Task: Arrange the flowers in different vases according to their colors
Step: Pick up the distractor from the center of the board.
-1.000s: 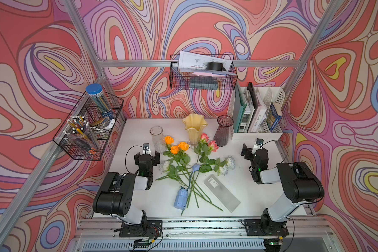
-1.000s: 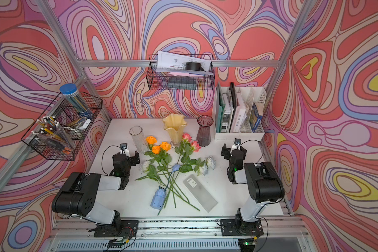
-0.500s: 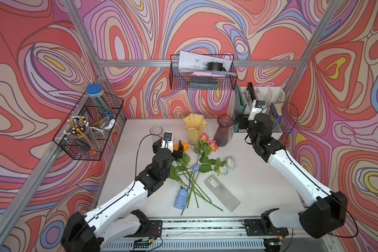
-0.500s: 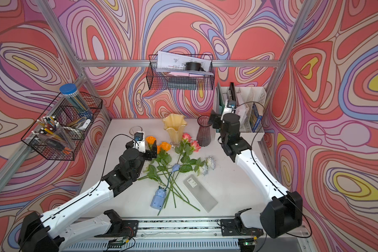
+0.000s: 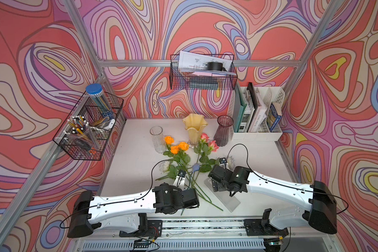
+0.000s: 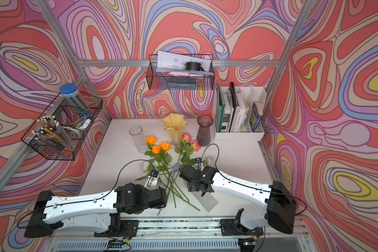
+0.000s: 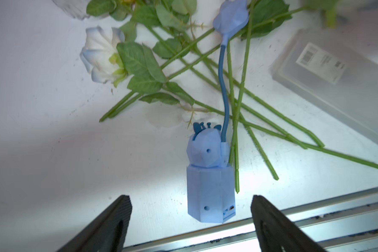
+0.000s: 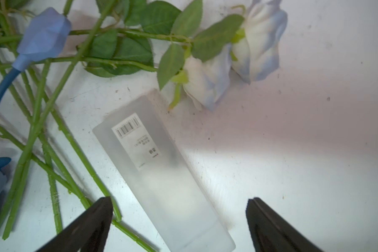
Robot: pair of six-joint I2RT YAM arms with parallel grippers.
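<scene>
Nothing is sorted yet: the clear glass cylinder vase (image 5: 157, 139), creamy yellow ruffled-rim vase (image 5: 193, 128) and smoky purple ribbed glass vase (image 5: 224, 131) stand empty, and the green-stemmed artificial roses (image 5: 183, 157) lie heaped on the white worktop (image 5: 135, 157). The left tool (image 7: 191, 198) hangs wide open, holding nothing, near the stem ends; a white, blue-tinged rose (image 7: 98, 54) lies ahead of it. The right tool (image 8: 179, 199), equally open and empty, has two more white roses (image 8: 207, 83) just ahead.

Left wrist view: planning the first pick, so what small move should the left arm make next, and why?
Probably shift the left fingers toward the white rose: open, they now frame the blue toy, which is not a flower.
</scene>
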